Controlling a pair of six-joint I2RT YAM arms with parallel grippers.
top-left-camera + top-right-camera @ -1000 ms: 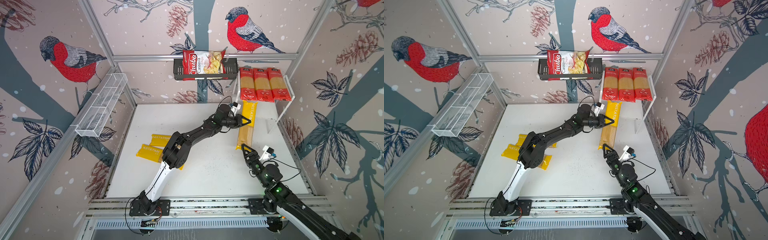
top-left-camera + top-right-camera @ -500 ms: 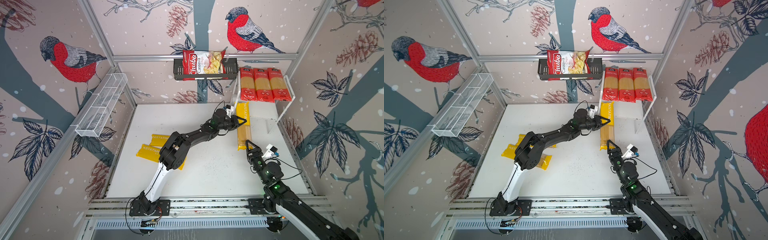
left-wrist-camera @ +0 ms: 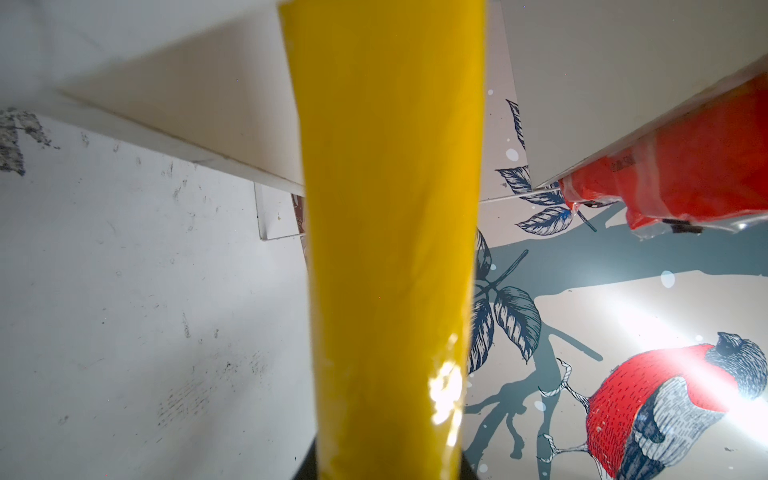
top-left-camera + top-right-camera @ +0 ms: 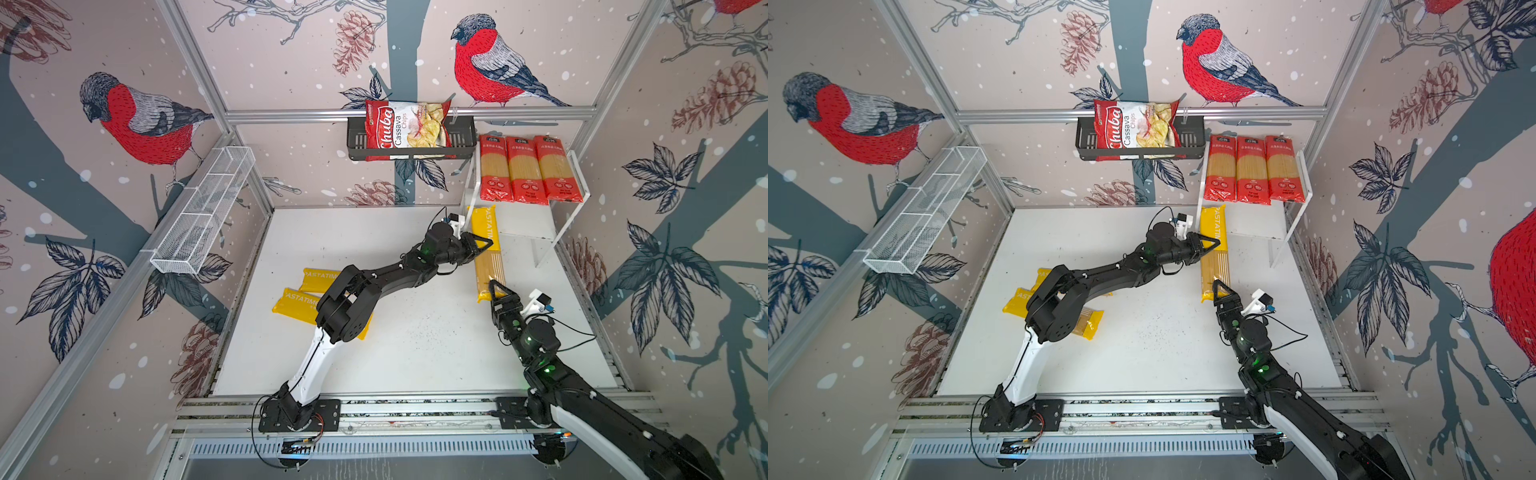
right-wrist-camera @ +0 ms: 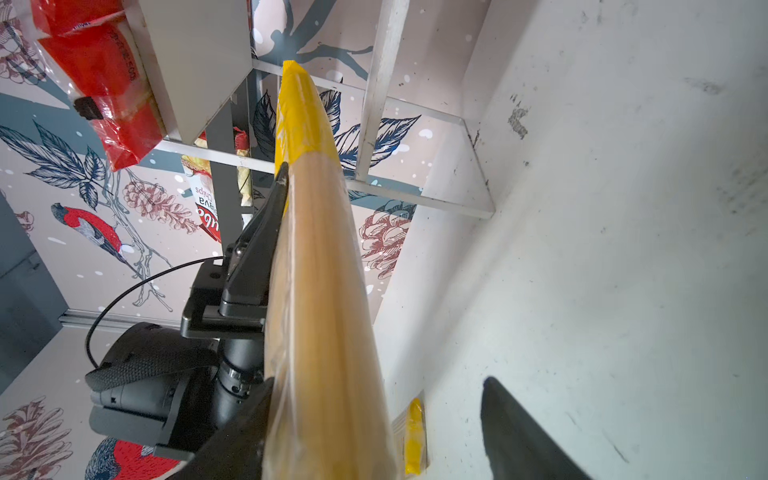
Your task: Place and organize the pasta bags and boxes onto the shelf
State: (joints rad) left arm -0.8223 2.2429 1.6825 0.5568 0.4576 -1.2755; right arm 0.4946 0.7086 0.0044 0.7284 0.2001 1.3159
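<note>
Top views both show my left gripper [image 4: 485,244] clamped on the yellow pack [image 4: 489,268], its far end over the lower board of the shelf [image 4: 530,222] at far right, while my right gripper [image 4: 498,291] holds its jaws apart round the near end, probably to steer it in.

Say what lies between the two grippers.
The left gripper clamps the yellow-ended pack; its clear middle spans the stretch to the right gripper, in both top views.
</note>
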